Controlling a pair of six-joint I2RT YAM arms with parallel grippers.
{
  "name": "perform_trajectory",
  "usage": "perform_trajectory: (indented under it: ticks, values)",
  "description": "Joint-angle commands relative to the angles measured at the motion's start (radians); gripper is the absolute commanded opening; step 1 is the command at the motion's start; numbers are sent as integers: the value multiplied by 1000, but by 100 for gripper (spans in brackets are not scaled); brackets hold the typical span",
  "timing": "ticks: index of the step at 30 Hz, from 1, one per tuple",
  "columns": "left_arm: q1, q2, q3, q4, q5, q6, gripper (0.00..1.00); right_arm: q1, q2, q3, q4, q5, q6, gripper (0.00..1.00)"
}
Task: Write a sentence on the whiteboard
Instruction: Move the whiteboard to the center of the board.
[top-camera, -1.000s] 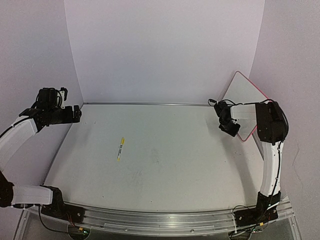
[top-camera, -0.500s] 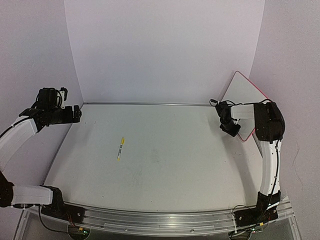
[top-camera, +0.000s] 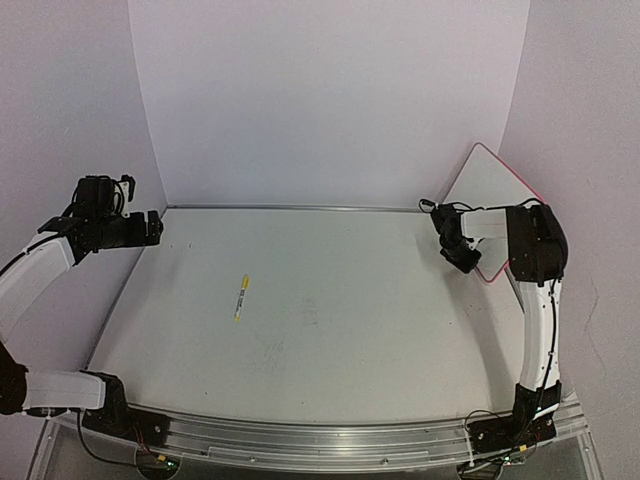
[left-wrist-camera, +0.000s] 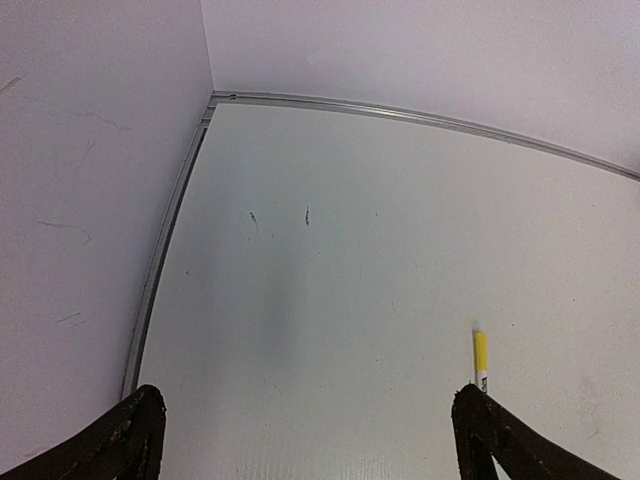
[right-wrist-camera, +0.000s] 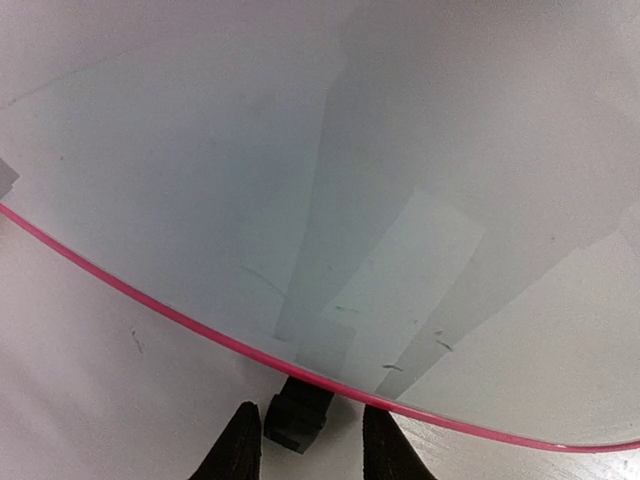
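Top external view is showing the whiteboard (top-camera: 492, 195) leaning tilted against the right wall, at the far right corner of the table (top-camera: 330, 340). The right hand (top-camera: 462, 256) is hovering at the board's lower edge. In the right wrist view its fingers (right-wrist-camera: 240, 448) are standing either side of a black foot (right-wrist-camera: 297, 418) under the pink frame. They are partly parted, with a gap showing on one side, so the hand is gripping nothing. The left hand (top-camera: 152, 228) is hanging over the far left of the table, spread wide and holding nothing. A yellow marker (top-camera: 241, 297) is lying flat on the table, well apart from both hands and the board. The board's face is showing only a few faint strokes (right-wrist-camera: 345, 308); I cannot tell whether they are writing. By my judgement the task is sitting at an early stage. The board is waiting to be brought into reach, the marker is waiting to be picked up, and the sentence is looking undone.
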Motion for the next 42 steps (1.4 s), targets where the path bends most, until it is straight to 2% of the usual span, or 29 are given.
perform_trajectory:
  ticks: [1, 9, 12, 23, 42]
  values:
    - [4, -16, -3, 26, -7, 7, 99, -30, 33, 22, -35, 28, 54, 28]
    - [4, -13, -1, 23, -6, 9, 99, -30, 43, 34, -36, 7, 47, 5]
    - [4, -15, -3, 24, -8, 9, 99, -31, 36, 24, -36, 1, 40, 0]
    - [4, -23, -3, 24, -2, 7, 99, 22, -19, -32, -10, 18, -58, 0]
    - [4, -43, -10, 26, -5, 7, 99, 239, -172, -265, 163, -30, -186, 0]
